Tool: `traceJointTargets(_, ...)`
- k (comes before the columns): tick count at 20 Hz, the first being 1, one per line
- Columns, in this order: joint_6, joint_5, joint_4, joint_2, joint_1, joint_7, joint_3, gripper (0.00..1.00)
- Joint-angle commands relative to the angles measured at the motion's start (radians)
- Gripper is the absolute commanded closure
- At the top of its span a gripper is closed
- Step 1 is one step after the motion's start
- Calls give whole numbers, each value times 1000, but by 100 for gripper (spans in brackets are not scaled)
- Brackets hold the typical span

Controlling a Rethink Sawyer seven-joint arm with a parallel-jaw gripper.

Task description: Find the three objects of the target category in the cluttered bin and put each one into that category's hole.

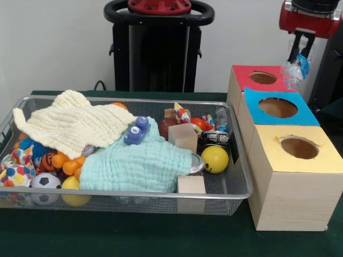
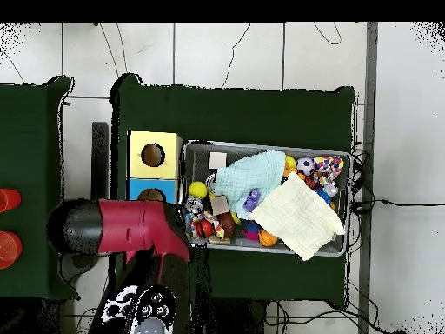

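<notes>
The wire mesh bin (image 1: 236, 190) sits left of three wooden boxes and also shows in the overhead view (image 2: 261, 145). My gripper (image 1: 300, 53) hangs at the top right above the red-topped box (image 1: 244, 75). It is shut on a clear crumpled plastic bottle with a blue label (image 1: 294, 69), just right of the red box's hole (image 1: 263, 78). In the bin, a metal can with a pull-tab top (image 1: 215, 137) lies near the right end. A silver can rim (image 1: 196, 163) peeks from under the mint cloth (image 1: 139, 166). No third can shows.
The blue-topped box (image 1: 254, 101) and the yellow-topped box (image 1: 327, 155) stand in front of the red one. The bin also holds a cream cloth (image 1: 69, 126), wooden cubes (image 1: 183, 136), a yellow ball (image 1: 215, 159), a soccer ball (image 1: 45, 182) and several toys. In the overhead view my arm (image 2: 130, 226) covers the red box.
</notes>
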Motion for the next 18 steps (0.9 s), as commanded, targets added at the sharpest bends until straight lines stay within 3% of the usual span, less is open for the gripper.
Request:
traceJointTargets(1, -114, 39, 72, 101, -21, 218, 43, 100)
traceJointTargets(8, -247, 21, 81, 171, -22, 205, 37, 100)
traceJointTargets(18, -308, 17, 112, 181, -20, 187, 31, 100)
